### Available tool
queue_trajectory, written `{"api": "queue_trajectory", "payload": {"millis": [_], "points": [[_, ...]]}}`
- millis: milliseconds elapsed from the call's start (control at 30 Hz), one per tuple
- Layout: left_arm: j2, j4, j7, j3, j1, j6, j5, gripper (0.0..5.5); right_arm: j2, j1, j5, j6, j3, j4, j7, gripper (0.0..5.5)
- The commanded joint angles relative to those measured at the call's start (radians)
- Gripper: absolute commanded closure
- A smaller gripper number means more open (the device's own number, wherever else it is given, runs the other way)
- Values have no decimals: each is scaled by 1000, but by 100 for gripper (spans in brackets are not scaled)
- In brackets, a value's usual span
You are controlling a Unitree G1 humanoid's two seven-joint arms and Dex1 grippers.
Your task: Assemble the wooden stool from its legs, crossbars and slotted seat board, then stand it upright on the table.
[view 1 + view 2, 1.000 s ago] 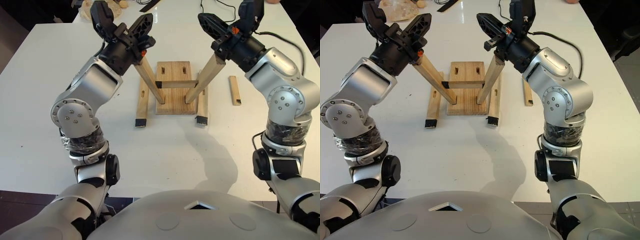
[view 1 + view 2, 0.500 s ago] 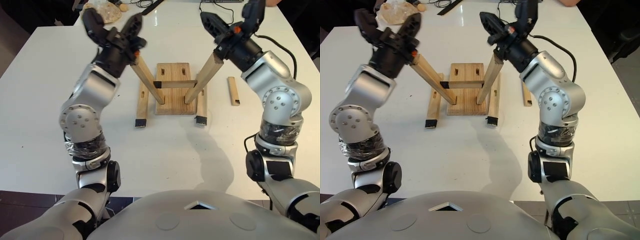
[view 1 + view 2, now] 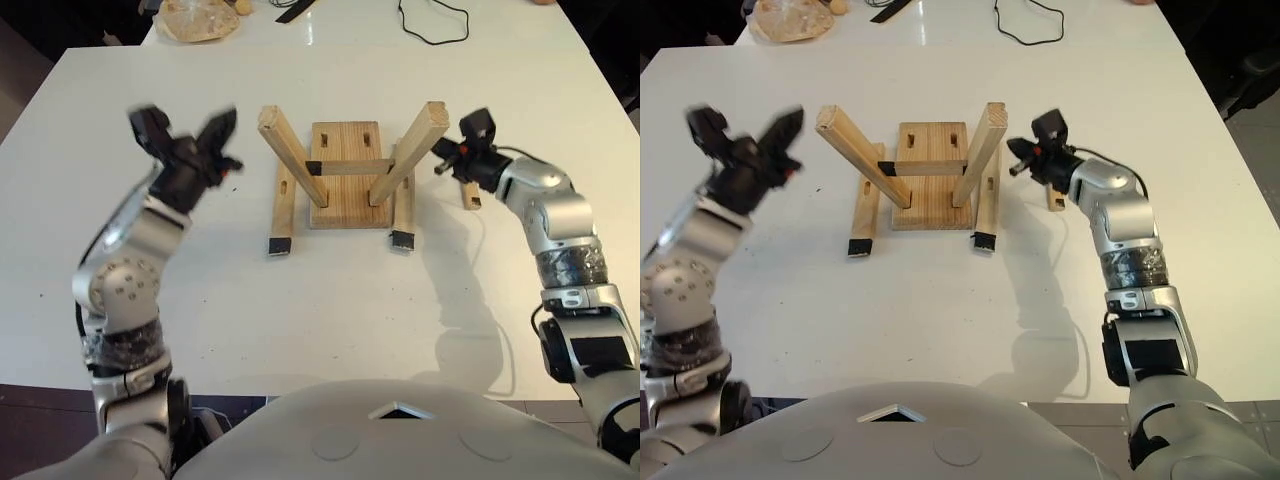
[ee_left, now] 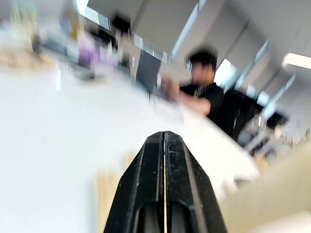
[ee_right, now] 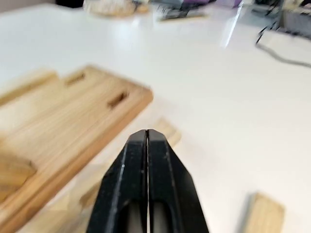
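Flat on the white worktop [image 3: 330, 310] lies the pale rectangular wooden seat board [image 3: 347, 145], slots facing up. Two square wooden legs rise off it in a V. The left standing leg [image 3: 294, 158] tips left and the right standing leg [image 3: 410, 150] tips right. A thin wooden crossbar [image 3: 355, 167] links them partway up, and nothing is holding them.

Two more legs lie flat alongside the board, black-capped ends toward the robot: the left lying leg [image 3: 283, 215] and the right lying leg [image 3: 403, 215]. A short loose wooden bar [image 3: 471, 197] rests on the worktop off to the right.

The right gripper [image 5: 147, 138] has its black fingers pressed together with only a hairline seam between them. It sits just beside the right standing leg, tip aimed at it, with a sliver of gap showing. The left gripper [image 4: 164, 140] also has its fingers together, and it is raised above the worktop well left of the left standing leg. A black cable [image 3: 432, 25] curls at the far edge.
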Motion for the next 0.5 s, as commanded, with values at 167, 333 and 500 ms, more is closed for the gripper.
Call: {"api": "queue_trajectory", "payload": {"millis": [167,333,500], "points": [[45,-83,-221,-231,170,-56,193,550,28,48,85,-52,-2,-146,173,549],[10,22,-205,-340,99,-78,337,550,18,120,81,-80,49,-237,269,549],[-8,74,-193,-365,102,-86,421,550,60,160,81,-53,77,-289,241,549]]}}
